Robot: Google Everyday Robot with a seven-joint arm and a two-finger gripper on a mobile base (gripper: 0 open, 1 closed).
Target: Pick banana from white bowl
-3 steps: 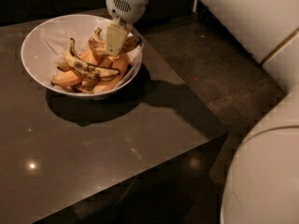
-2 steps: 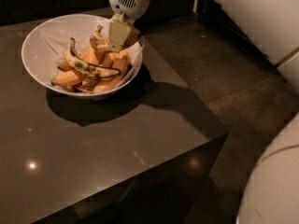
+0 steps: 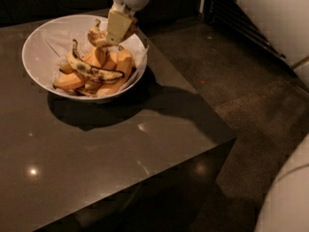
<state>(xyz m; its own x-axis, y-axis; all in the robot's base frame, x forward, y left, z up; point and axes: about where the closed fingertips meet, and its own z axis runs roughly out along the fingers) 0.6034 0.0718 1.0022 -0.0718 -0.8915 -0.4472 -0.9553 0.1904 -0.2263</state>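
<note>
Counter (image 3: 96, 153): a dark, glossy, flat slab with a square corner at the right is seen; small points of light are mirrored in it, and a broad shadow is thrown across it beside the bowl.

White bowl (image 3: 38, 47): a large, wide, round, smooth white bowl with sloping sides is set on the counter's far left part; its left inner wall is bare, and fruit is piled in its right half.

Banana (image 3: 96, 36): a short, curved, ripe yellow banana densely dotted with brown speckles is seen at the bowl's far right rim, above the pile, with a darkened end turned up and to the left.

Gripper (image 3: 123, 29): a white, rounded housing with a row of narrow vent slots is seen at the top edge, with flat, cream-coloured fingers (image 3: 119, 25) pointed down over the bowl's far right side.

Jaws: they are drawn in close around the middle of the speckled banana, which is held between them.

Streaked banana (image 3: 91, 71): a curved yellow banana marked with long black streaks is laid across the top of the pile, its stem upturned at the left.

Smooth bananas (image 3: 118, 64): several orange-yellow, unspotted, matte-skinned bananas are heaped beneath and beside it.

Floor (image 3: 241, 81): a dark, mottled, stone-like surface is seen to the right of the counter.

Pale curved body (image 3: 289, 197): a smooth, off-white, rounded shape is seen at the lower right corner.
</note>
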